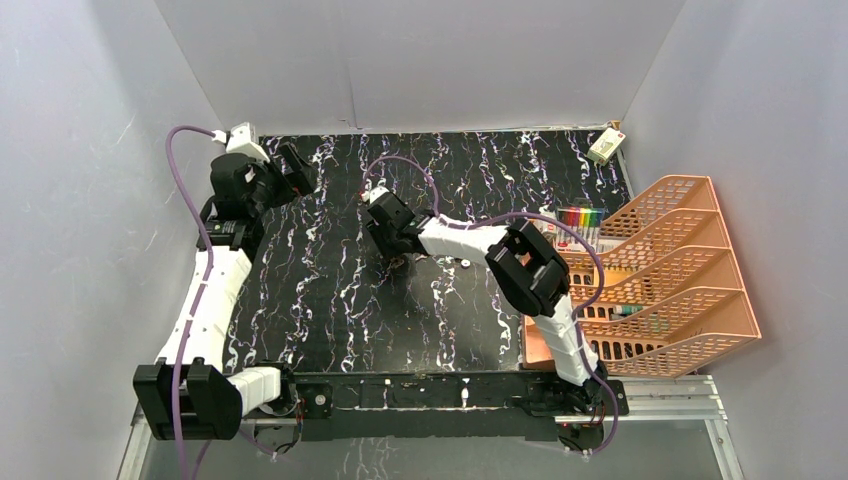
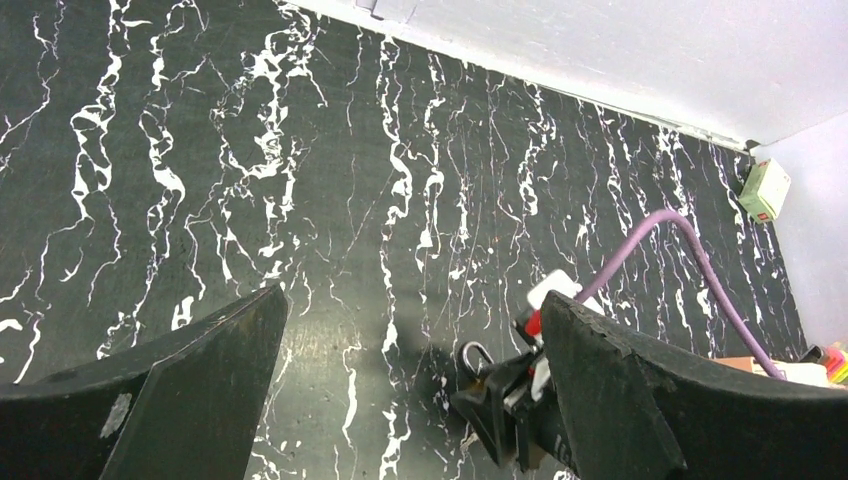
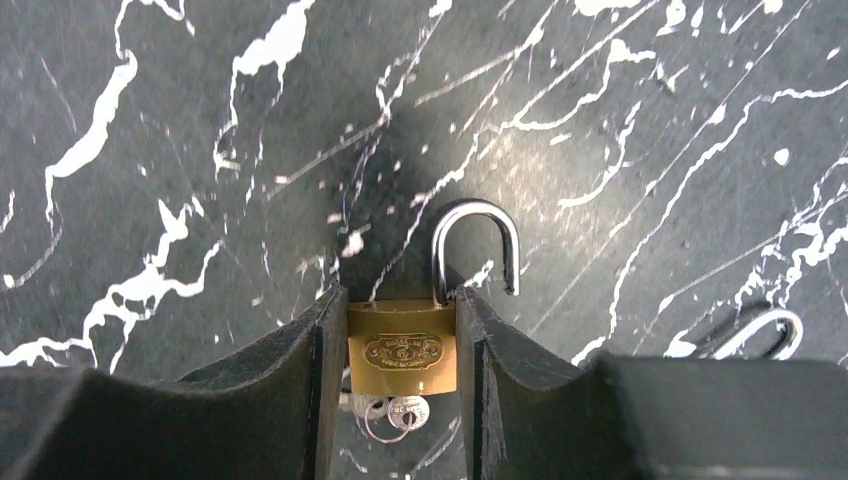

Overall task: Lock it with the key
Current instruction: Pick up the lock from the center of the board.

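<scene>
The right gripper [image 3: 398, 300] is closed down to the width of a brass padlock [image 3: 402, 348] and pinches its body, one black finger [image 3: 320, 340] pressed flat against each side. The padlock sits low on the black marbled table [image 3: 150, 120], around the middle of the tabletop in the overhead view. Its steel shackle [image 3: 476, 245] points away from the wrist and stands open: the left leg runs into the body, while the right leg ends free in the air beside the top corner. A small key [image 3: 400, 412] with its ring sits at the underside of the body, between the fingers; it seems to be seated in the keyhole, though the spot is shadowed and hard to read. A curved metal loop [image 3: 765, 330] lies on the table off to the right, partly cut off by the gripper's body. The left gripper [image 2: 412, 300] hangs over the far left part of the table, fingers spread wide, holding and touching nothing.
</scene>
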Controlling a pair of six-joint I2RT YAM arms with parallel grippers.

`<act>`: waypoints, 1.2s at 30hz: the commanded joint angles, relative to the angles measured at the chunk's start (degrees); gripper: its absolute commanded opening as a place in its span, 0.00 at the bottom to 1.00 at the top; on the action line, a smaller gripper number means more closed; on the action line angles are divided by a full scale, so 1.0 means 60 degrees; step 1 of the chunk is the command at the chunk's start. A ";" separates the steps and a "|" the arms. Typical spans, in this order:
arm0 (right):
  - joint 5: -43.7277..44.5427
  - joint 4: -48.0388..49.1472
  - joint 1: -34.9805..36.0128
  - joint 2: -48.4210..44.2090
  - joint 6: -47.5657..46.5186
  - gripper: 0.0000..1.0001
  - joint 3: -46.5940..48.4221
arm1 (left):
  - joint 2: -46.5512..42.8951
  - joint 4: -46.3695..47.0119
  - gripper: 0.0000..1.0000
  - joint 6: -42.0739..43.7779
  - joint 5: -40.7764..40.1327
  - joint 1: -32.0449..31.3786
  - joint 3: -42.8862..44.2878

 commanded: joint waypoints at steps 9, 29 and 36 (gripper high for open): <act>-0.1139 0.1195 0.0066 -0.2654 0.0027 0.35 -0.2106 | 0.0936 0.5066 0.98 0.0103 -0.2067 0.0049 -0.1169; -0.1685 0.1861 0.0330 -0.6001 0.0097 0.35 -0.4827 | 0.4353 -0.0584 0.98 0.1694 0.6051 0.0049 0.2743; -0.1747 0.1622 0.0334 -0.6940 0.0162 0.36 -0.5261 | 0.2761 -0.0704 0.98 0.1904 1.1955 0.0049 0.1761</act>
